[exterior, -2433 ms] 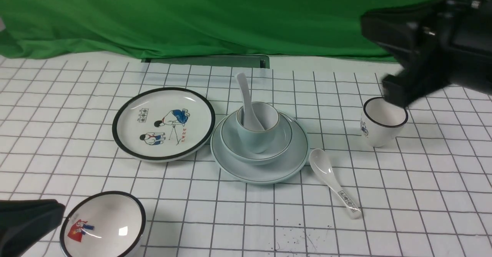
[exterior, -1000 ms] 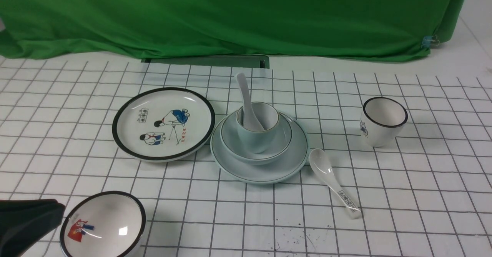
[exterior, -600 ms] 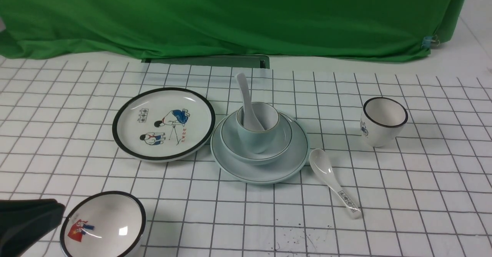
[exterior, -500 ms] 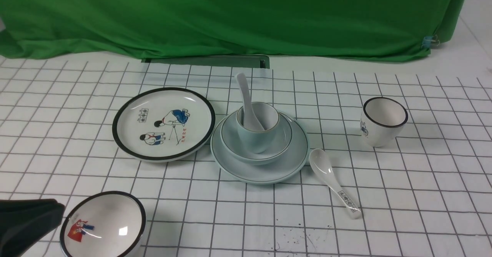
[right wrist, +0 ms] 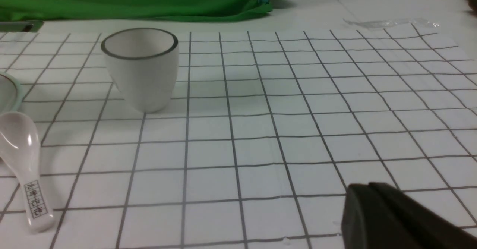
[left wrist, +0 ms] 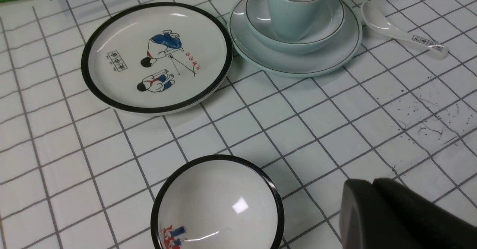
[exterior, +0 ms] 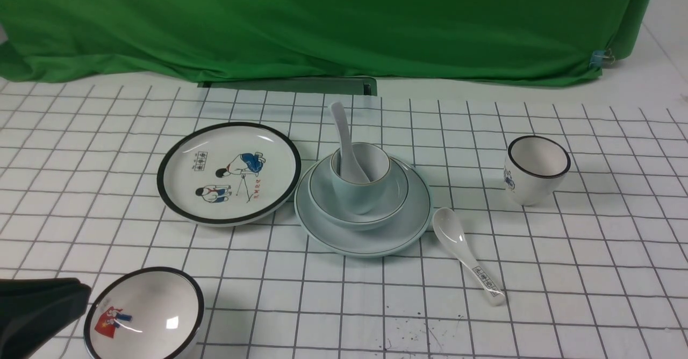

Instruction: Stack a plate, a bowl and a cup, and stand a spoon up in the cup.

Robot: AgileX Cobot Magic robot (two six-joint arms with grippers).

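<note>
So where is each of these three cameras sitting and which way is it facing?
Front: between the arms, facing the green cloth; stacked plate, bowl, cup, spoon; left gripper at the near left corner.
Left wrist: above the figure bowl, toward the stack; shut gripper.
Right wrist: low, facing the black-rimmed cup; shut gripper.
All three show the printed spoon.

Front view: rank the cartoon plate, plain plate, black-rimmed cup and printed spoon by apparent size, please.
1. Cartoon plate and plain plate: look about alike, unranked.
2. Printed spoon: longer than the cup is wide, but slim.
3. Black-rimmed cup.
</note>
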